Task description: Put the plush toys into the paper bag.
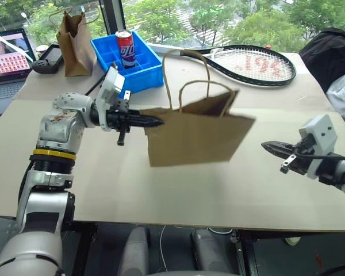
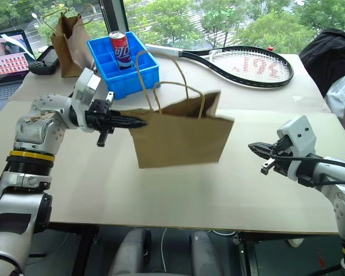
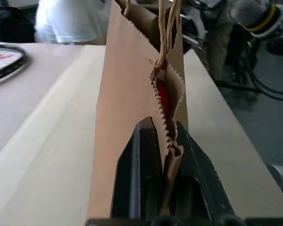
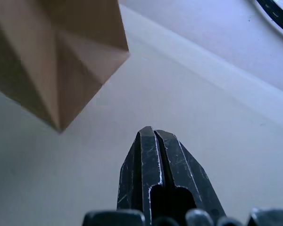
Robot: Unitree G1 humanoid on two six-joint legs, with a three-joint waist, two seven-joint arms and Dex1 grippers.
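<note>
paper bag [image 3: 132, 94] hides all but a red sliver [image 3: 163, 96] inside.

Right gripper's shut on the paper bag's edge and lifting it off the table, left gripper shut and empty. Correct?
Sides swapped. The left gripper is shut on the paper bag edge, holding it above the table; the right gripper is shut and empty, apart from the bag. The left eye view shows it.

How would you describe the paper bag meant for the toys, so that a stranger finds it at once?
Start at the tennis racket at the table's far edge, then look nearer, to mid-table. The paper bag hangs there, pinched at one edge by the left gripper. Unlike the narrower, darker bag standing by the blue tray, it is wide and light brown.
</note>
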